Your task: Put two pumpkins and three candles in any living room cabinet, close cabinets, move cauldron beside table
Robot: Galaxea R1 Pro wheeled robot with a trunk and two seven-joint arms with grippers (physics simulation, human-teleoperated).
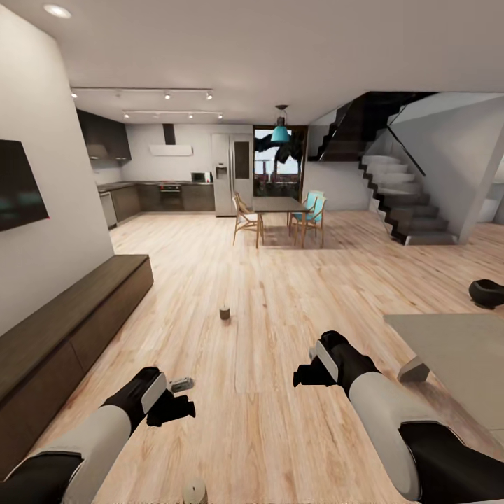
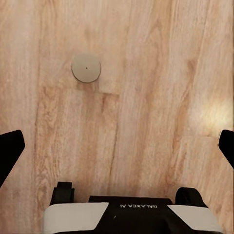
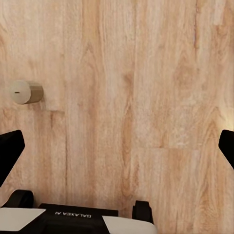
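Two candles lie on the pale wooden floor point(image 1: 280, 294): one upright point(image 1: 225, 313) well ahead of the arms, one upright point(image 1: 194, 492) at the near edge of the head view. The cabinet point(image 1: 77, 315) runs along the left wall, its front panels shut. The cauldron point(image 1: 488, 292) sits on the floor at far right, beyond the grey table point(image 1: 455, 350). Both grippers, the right point(image 1: 306, 374) included, hang over bare boards with jaws spread wide, holding nothing. Beyond lie a dining table point(image 1: 280, 204), kitchen point(image 1: 161, 189) and staircase point(image 1: 399, 203).
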